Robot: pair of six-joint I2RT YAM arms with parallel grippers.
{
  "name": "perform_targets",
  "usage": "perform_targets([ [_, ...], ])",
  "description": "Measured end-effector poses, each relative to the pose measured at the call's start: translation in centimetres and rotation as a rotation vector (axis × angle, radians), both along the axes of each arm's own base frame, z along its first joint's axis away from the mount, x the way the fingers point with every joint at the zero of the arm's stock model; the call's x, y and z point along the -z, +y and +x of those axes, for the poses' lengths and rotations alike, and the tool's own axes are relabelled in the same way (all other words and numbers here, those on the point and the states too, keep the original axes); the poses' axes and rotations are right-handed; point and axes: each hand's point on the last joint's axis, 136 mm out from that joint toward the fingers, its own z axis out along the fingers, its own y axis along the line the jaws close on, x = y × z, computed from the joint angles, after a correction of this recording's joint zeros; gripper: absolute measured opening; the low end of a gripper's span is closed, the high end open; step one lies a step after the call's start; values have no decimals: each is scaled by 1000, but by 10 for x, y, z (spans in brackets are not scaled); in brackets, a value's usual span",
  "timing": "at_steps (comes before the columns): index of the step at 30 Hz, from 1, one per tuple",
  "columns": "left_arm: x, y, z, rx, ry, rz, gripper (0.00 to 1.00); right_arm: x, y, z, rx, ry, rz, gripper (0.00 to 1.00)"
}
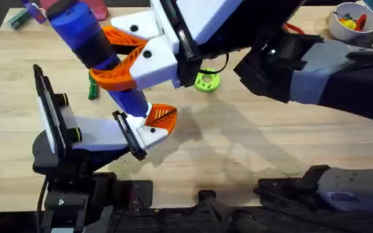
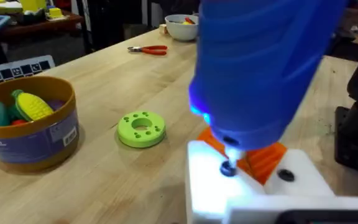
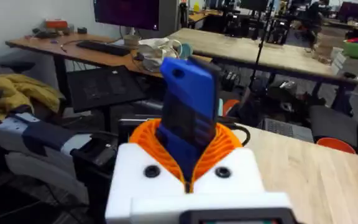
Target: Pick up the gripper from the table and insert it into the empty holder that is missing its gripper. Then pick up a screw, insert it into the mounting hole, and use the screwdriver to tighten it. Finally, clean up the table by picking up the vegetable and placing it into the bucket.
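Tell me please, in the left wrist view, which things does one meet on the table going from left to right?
The bucket with toy vegetables inside → the green ring → above the table, my white left gripper, with the blue screwdriver standing tip-down on its screw.

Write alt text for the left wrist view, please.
A blue screwdriver presses its tip onto a screw in the robot's white and orange gripper. Beyond lie a green ring and a toy-filled bucket.

Office lab; desks (image 3: 278, 53), monitor (image 3: 135, 12)
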Motion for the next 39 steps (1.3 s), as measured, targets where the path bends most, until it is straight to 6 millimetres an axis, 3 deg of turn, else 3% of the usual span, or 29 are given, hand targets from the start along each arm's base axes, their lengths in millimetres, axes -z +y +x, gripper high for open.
perform_targets([
  [39, 0, 0, 0, 0, 2, -1, 11, 6, 2, 0, -15, -26, 3, 23],
])
